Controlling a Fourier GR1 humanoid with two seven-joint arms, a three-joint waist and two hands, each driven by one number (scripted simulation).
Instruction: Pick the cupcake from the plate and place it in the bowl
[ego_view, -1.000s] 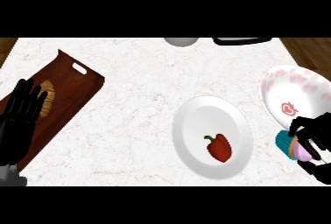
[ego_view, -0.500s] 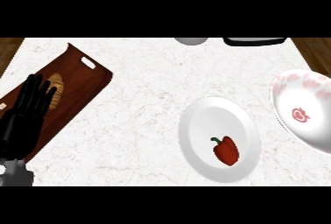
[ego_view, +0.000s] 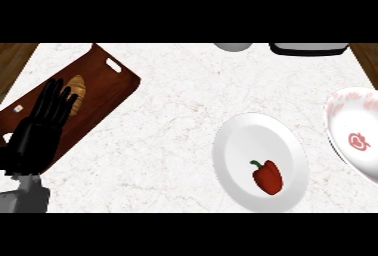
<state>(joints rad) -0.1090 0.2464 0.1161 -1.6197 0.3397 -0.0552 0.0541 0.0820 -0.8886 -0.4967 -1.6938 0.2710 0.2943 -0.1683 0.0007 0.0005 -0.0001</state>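
white plate (ego_view: 260, 131) at 4 o'clock holds one red bell pepper (ego_view: 267, 177) | pink-patterned bowl (ego_view: 357, 135) at 3 o'clock, nothing seen inside | cupcake: cannot see it | wooden cutting board (ego_view: 96, 90) at 10 o'clock carries one bread loaf (ego_view: 76, 90) | left hand (ego_view: 40, 132) at 8 o'clock, fingers straight, holding nothing | marble surface (ego_view: 177, 100)

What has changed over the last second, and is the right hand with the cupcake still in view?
No. A second ago the right hand held the cupcake beside the patterned bowl; now neither shows. Everything sits further right in the view, the bowl partly cut off. The red pepper lies on the white plate as before. The left hand stays open, fingers up, over the wooden board.
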